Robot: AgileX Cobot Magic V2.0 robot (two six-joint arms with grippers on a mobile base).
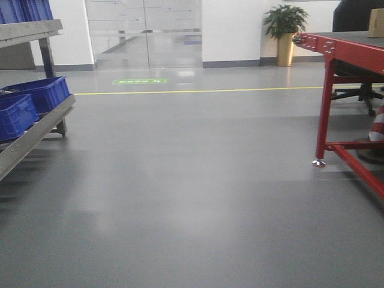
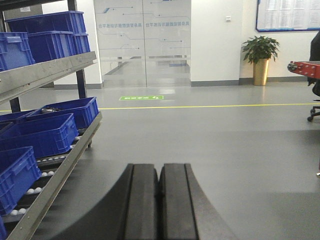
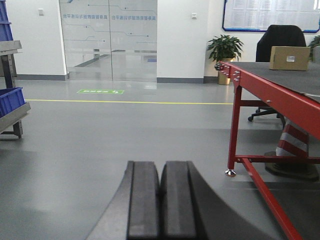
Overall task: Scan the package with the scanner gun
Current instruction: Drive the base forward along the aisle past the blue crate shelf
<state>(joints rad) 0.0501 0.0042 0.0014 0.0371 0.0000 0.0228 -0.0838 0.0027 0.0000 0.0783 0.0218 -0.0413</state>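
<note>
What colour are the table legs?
Red. The table legs show best in the right wrist view.

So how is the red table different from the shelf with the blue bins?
The red table has a red frame; the shelf is grey metal. The table's dark top holds one tan package; the shelf carries many blue bins on two levels. The table stands right, the shelf left. Both rest on the grey floor.

Blue crates, red table, potted plant
</note>
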